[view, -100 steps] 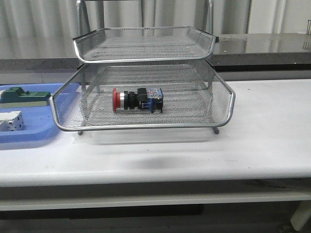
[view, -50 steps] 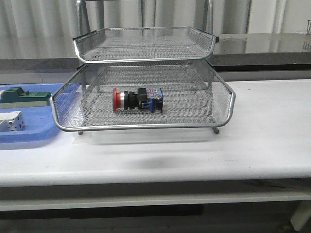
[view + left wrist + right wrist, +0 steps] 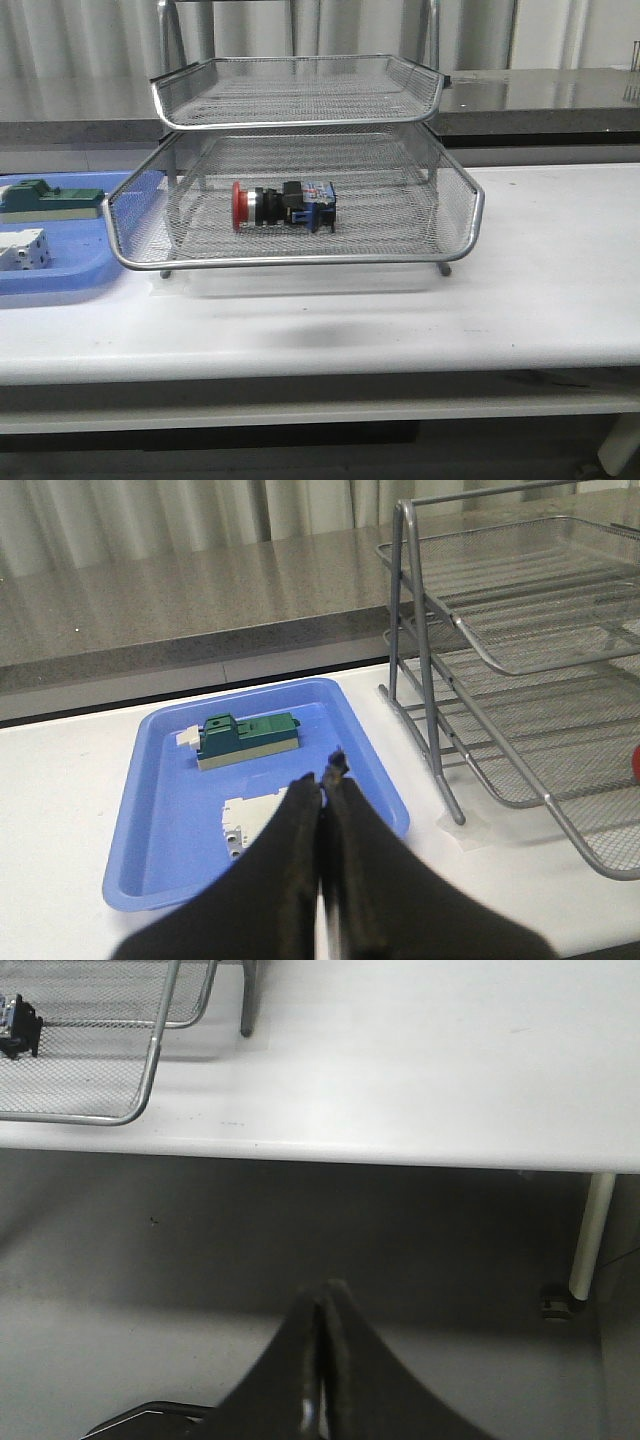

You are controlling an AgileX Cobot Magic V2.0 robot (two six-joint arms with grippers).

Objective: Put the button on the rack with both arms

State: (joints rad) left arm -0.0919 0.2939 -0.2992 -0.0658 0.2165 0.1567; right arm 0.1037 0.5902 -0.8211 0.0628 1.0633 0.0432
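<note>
White table [image 3: 540,300], rack [image 3: 300,255] — button [image 3: 283,205] lying crosswise, red cap leftward

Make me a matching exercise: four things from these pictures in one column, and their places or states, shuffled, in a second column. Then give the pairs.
Things:
1. button
2. green block
3. left tool
4. rack

Places or states:
A. shut, holding nothing
B. lying in the rack's lowest tier
C. standing on the white table, right of the blue tray
D. lying in the blue tray

Pairs: 1-B, 2-D, 3-A, 4-C
</note>
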